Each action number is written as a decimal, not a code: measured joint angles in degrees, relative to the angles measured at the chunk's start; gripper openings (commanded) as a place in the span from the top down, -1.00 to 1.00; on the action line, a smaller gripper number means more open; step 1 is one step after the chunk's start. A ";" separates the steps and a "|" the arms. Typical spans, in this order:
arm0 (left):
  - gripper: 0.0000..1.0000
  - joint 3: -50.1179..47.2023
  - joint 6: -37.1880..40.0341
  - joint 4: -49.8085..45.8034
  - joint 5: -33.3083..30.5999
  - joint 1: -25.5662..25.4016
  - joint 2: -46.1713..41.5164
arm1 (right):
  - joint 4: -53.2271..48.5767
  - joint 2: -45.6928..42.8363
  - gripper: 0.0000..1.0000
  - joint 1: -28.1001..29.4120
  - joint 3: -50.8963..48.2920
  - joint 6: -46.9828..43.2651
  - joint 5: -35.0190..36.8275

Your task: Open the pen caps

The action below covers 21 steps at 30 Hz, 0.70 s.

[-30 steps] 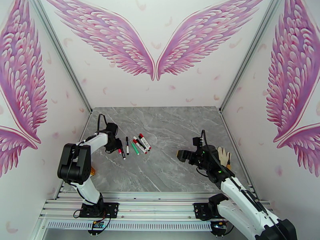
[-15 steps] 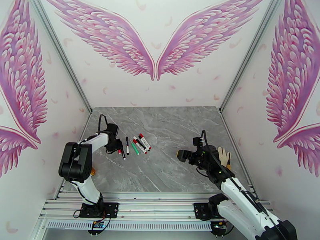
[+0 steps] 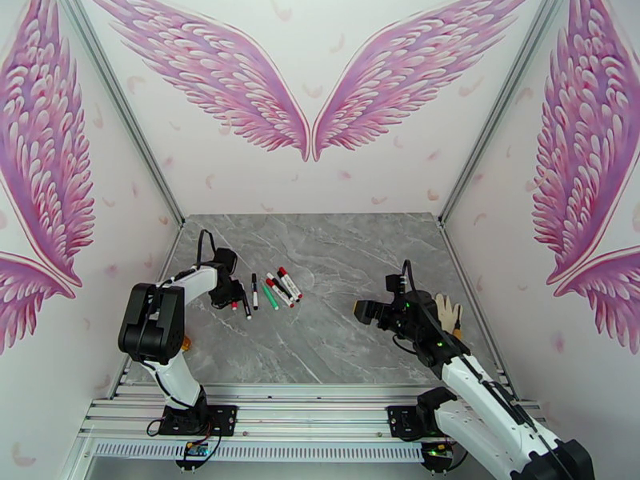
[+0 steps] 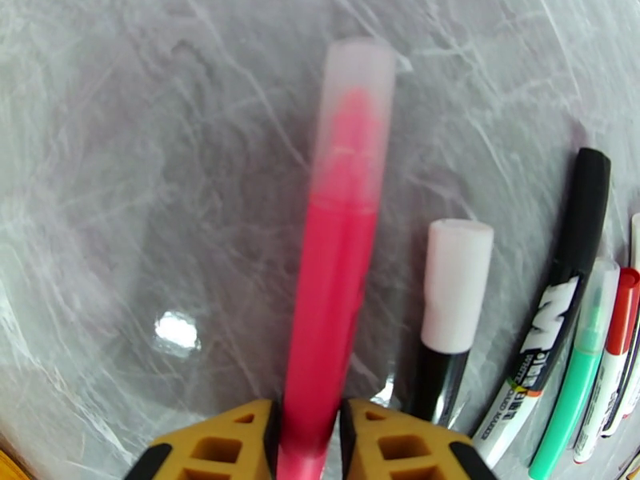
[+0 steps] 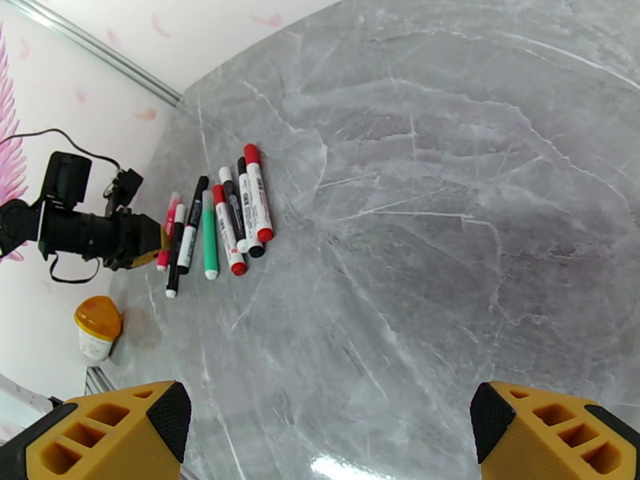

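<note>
Pinched in the left gripper, near the barrel's lower end: the pink pen. One yellow pad pressed to each side, jaws narrowed to barely more than the barrel's width. Flat on the grey marble table, its clear cap seated at the end away from the pads.

Just right of the pink pen and alongside it, a black pen with a white cap, cap on. Further right of the pink pen, in turn: a white marker with a black cap, a green pen, a red-capped marker, all lying close together. From above, eight pens in the row, pink pen at its left edge.

Nearer the arm bases than the pink pen and a little to its left, a small white tub with an orange lid, shut, contents hidden.

Well to the right of the pink pen, clear of the row, the right gripper spread wide, nothing between its fingers, hovering above bare table.
</note>
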 measured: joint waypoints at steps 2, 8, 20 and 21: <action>0.41 0.00 0.55 0.07 0.46 0.00 0.02 | 0.13 0.37 -0.98 0.00 -0.07 0.00 0.00; 0.42 0.07 1.60 0.11 0.81 -0.17 0.50 | 0.13 0.63 -0.98 0.37 -0.33 0.02 -0.02; 0.46 2.05 1.79 -2.19 -1.25 -0.74 2.01 | 0.13 0.63 -0.98 0.39 -0.94 0.02 0.00; 0.47 2.34 1.79 -2.58 -1.38 -0.76 2.19 | 0.11 0.63 -0.98 0.44 -0.98 0.02 -0.02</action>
